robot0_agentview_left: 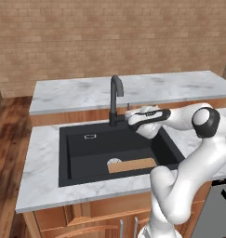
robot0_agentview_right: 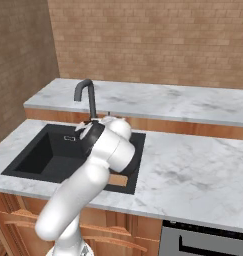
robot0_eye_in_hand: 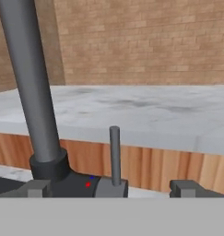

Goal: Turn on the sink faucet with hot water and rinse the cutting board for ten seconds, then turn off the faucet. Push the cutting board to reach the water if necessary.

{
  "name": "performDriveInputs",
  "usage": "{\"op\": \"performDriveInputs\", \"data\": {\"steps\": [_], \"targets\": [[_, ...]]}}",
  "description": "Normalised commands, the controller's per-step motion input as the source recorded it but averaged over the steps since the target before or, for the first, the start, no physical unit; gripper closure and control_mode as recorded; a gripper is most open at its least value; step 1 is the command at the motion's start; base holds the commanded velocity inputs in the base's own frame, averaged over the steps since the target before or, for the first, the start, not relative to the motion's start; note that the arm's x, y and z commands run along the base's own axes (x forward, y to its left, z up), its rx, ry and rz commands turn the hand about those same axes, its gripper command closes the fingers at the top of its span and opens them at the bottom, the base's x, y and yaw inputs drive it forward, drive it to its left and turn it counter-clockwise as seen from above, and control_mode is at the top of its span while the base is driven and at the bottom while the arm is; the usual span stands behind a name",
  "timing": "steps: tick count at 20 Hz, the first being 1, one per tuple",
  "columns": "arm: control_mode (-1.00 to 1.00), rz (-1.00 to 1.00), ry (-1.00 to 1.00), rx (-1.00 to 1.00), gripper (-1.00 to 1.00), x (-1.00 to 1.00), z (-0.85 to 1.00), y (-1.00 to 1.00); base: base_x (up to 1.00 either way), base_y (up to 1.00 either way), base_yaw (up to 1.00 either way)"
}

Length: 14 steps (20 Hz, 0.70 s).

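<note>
Sink [robot0_agentview_left: 86, 153] is a matte black rectangular basin set in a white-grey veined marble counter [robot0_agentview_left: 40, 162], wood cabinet fronts below, brick wall behind. Cutting board [robot0_agentview_left: 132, 164]: thin, flat, light tan wood, lying on the basin floor at the front right, its left end over the round pale drain [robot0_agentview_left: 114, 161]. Small metal overflow plate [robot0_agentview_left: 89, 136] on the back wall. Sink faucet [robot0_agentview_left: 115, 100]: dark grey gooseneck, round base, thin upright lever handle [robot0_eye_in_hand: 114, 154] with red and blue dots beside it. Arm reaches forward, wrist level, gripper [robot0_eye_in_hand: 111, 188] right at the faucet base. Fingertips [robot0_eye_in_hand: 37, 188] spread apart, lever between them, no contact visible. No readable writing.
</note>
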Motion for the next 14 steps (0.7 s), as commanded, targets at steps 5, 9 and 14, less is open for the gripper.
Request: {"op": "performDriveInputs", "data": {"steps": [5, 9, 14], "targets": [[-1.00, -0.01, -0.01, 0.00, -1.00, 0.15, -0.01, 0.00, 0.00, 0.00, 0.00], [-1.00, -0.05, 0.00, 0.00, -1.00, 0.15, 0.00, 0.00, 0.00, 0.00, 0.00], [-1.00, -0.06, 0.00, 0.00, -1.00, 0.14, 0.00, 0.00, 0.00, 0.00, 0.00]]}}
